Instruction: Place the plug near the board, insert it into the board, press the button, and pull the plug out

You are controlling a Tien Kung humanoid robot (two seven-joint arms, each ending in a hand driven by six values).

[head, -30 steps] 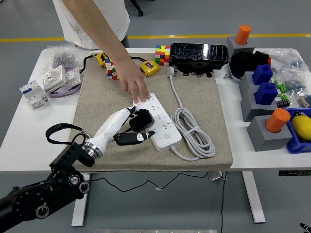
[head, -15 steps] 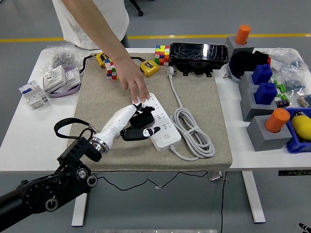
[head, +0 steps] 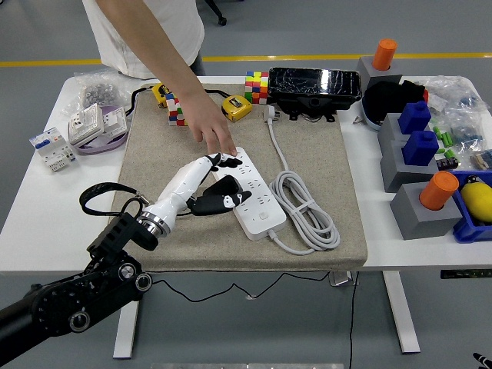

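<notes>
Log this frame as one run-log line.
left hand: shut on black plug, over white power strip | person's hand: holding strip's far end | right hand: not in view | strip cable: coiled on mat

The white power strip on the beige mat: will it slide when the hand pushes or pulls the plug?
Probably. The white power strip looks light, and a person's hand presses its far end, likely steadying it. The beige felt mat should add grip. Its coiled white cable looks floppy and offers little anchoring.

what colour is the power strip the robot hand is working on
White, with a pale grey coiled cord beside it; the power strip shows best in the head view.
</notes>
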